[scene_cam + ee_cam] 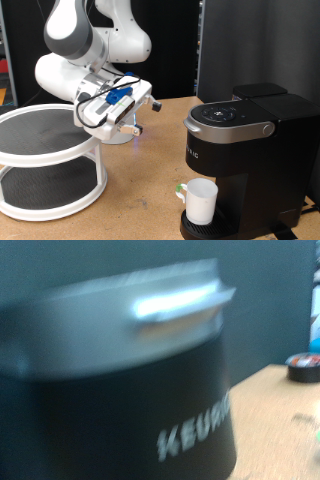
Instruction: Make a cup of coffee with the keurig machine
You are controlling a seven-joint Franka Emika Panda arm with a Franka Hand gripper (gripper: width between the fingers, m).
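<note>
The black keurig machine (247,150) stands at the exterior view's right, its silver-grey lid handle (232,128) closed down. The white cup (201,201) sits on its drip base under the spout. My gripper (131,127) hangs in the air to the left of the machine, about level with the lid, fingers pointing towards it; nothing shows between them. The wrist view is blurred and filled by the machine (130,390), with the lid handle (180,306) and the white lettering (195,432). The fingers do not show there.
A white two-tier round shelf (45,160) stands at the exterior view's left on the wooden table (140,200). A dark round object (303,367) lies on the table in the wrist view. A black backdrop is behind.
</note>
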